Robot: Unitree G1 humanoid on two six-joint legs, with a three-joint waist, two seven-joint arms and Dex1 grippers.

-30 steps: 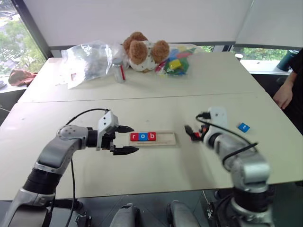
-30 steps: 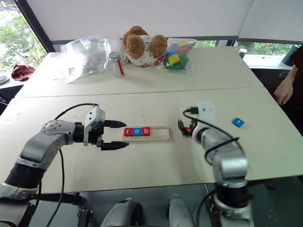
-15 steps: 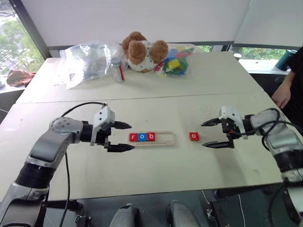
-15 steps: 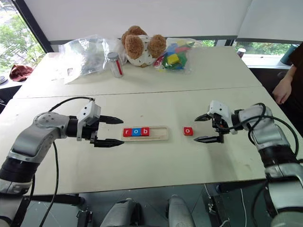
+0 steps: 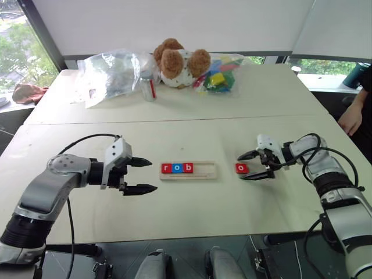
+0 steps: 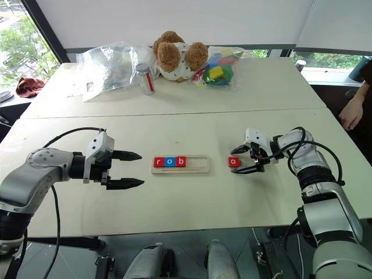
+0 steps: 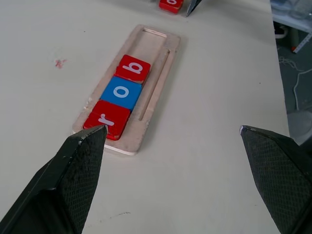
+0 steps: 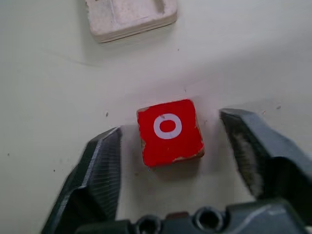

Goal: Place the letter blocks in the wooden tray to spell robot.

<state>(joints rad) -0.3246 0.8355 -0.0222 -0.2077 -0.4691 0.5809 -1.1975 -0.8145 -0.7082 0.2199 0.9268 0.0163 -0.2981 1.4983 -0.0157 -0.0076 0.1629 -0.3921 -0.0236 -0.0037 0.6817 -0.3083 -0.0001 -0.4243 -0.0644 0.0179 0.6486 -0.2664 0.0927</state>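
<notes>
Table (image 5: pixel 192 131): three tiles (image 5: pixel 176 168) in tray (image 5: pixel 208 170), one between right pincer's (image 5: pixel 249 166) parted fingers.

Wooden tray (image 5: pixel 188 170) at frame centre holding r, o, b tiles (image 5: pixel 176 168) in its left part, loose o tile (image 5: pixel 241 168) just right of it, teddy bear (image 5: pixel 179 63) and plastic bags (image 5: pixel 110 72) along upper centre.

Open tabletop around the tray, clutter only at the far edge

Bare table (image 5: pixel 192 200) surrounds the wooden tray (image 5: pixel 189 170); its right end beside the red o tile (image 5: pixel 241 168) stands unfilled. Teddy bear (image 5: pixel 177 62) and bags sit well away from the tray.
</notes>
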